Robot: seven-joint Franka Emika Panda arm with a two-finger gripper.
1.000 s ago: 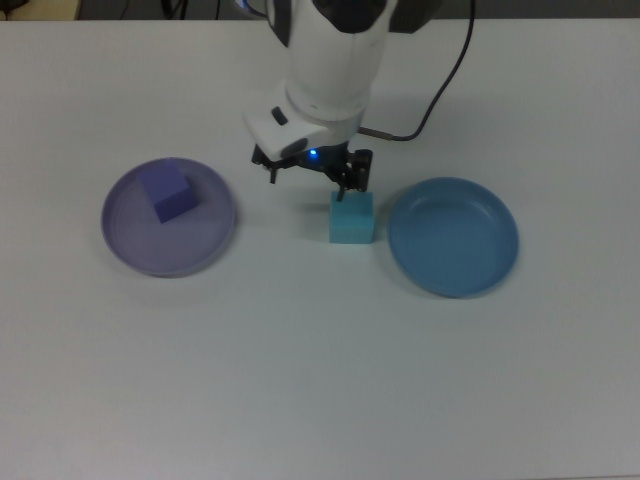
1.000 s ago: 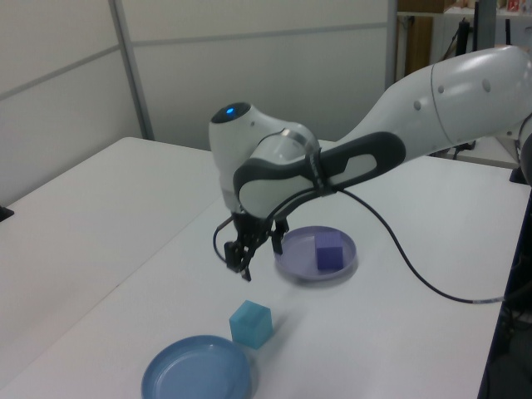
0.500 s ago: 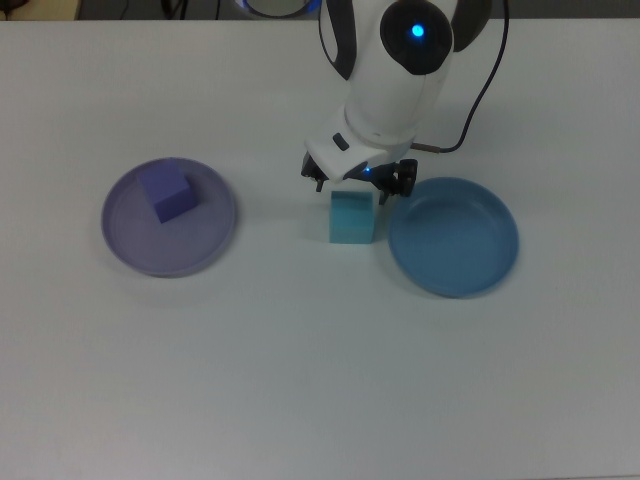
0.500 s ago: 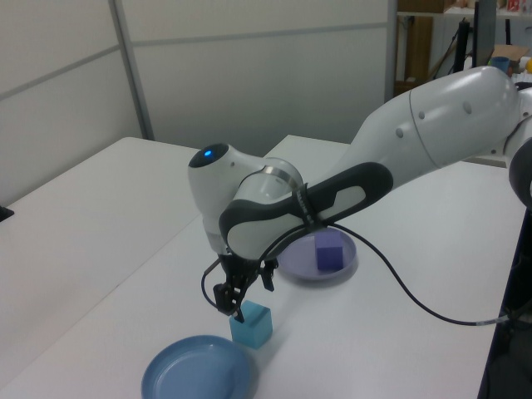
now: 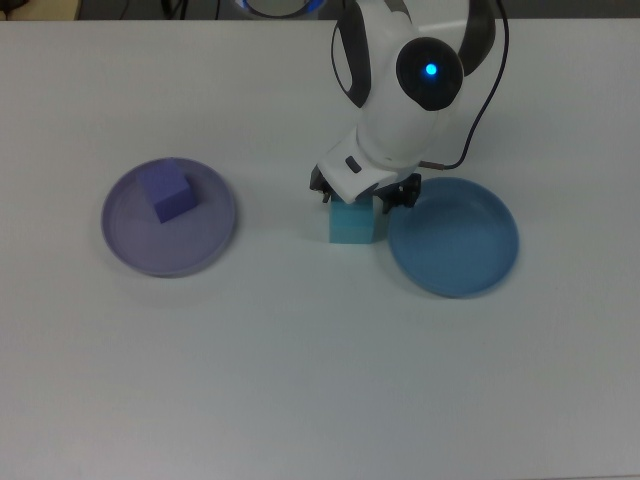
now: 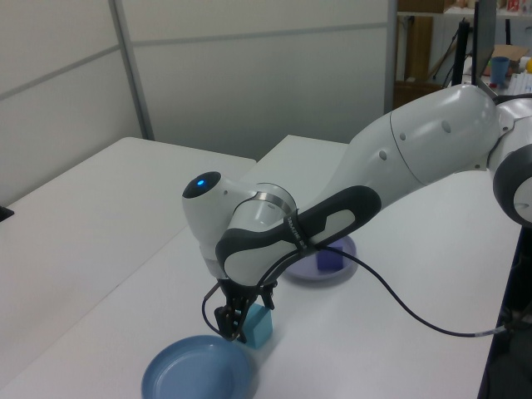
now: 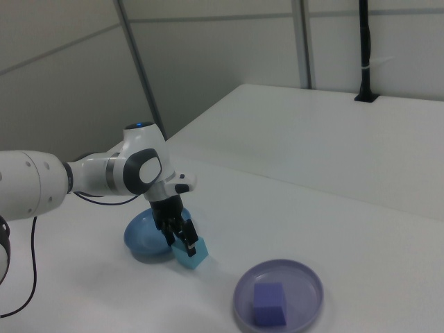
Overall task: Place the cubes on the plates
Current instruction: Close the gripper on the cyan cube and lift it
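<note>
Two fingers of the end effector (image 5: 354,201) straddle the cyan cube (image 5: 352,222) — spread, not pinching.

The glossy white, rounded robot arm (image 6: 416,150) is showing dark grey bands at its joints. A small blue light (image 5: 431,70) is glowing on its bulbous wrist housing. A thin black cable (image 6: 399,312) is trailing from the gripper. Just below the light, the small black two-finger gripper (image 5: 364,197) is mounted.
</note>
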